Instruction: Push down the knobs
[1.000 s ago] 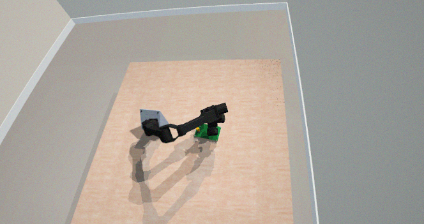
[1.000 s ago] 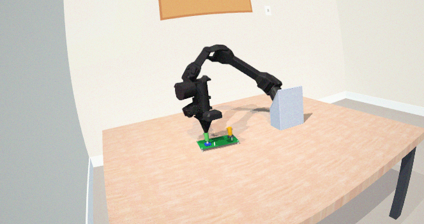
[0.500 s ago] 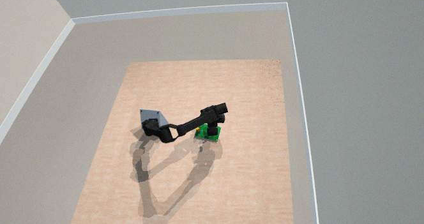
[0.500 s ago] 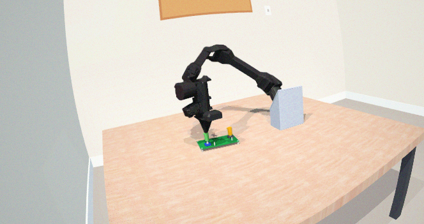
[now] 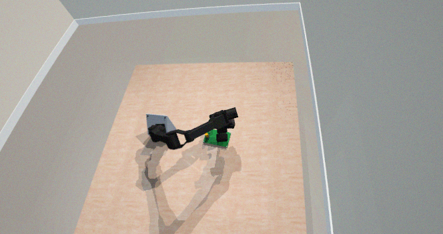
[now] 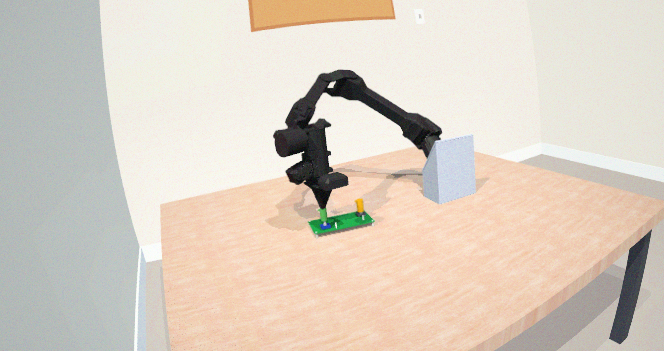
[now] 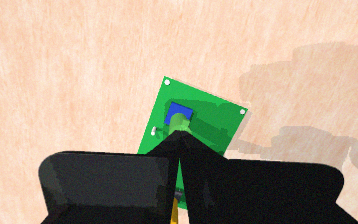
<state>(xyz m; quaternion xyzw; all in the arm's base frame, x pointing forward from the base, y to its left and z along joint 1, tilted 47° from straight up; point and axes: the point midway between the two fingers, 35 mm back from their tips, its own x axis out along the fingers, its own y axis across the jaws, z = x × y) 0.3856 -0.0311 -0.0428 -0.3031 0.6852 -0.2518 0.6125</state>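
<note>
The green circuit board (image 5: 215, 143) (image 6: 350, 221) (image 7: 216, 102) stands on short legs on the table. A light green knob (image 6: 323, 216) (image 7: 178, 121) is upright over the blue potentiometer (image 6: 325, 226) (image 7: 180, 108); a bit of pale shaft shows below it in the exterior view. An orange knob (image 5: 207, 135) (image 6: 359, 205) (image 7: 174, 212) stands over a dark potentiometer (image 6: 360, 214) (image 7: 178, 194) at the board's other end. My gripper (image 6: 323, 207) (image 7: 179, 136) is shut with nothing between the fingers. Its tips are right at the top of the green knob; whether they touch it I cannot tell.
A small pale pin (image 6: 336, 224) (image 7: 153, 131) stands on the board near the blue potentiometer. The grey-blue block (image 5: 157, 119) (image 6: 455, 169) is at the arm's base. The arm's shadows fall across the wooden table (image 5: 260, 171) (image 6: 300, 287) (image 7: 71, 75).
</note>
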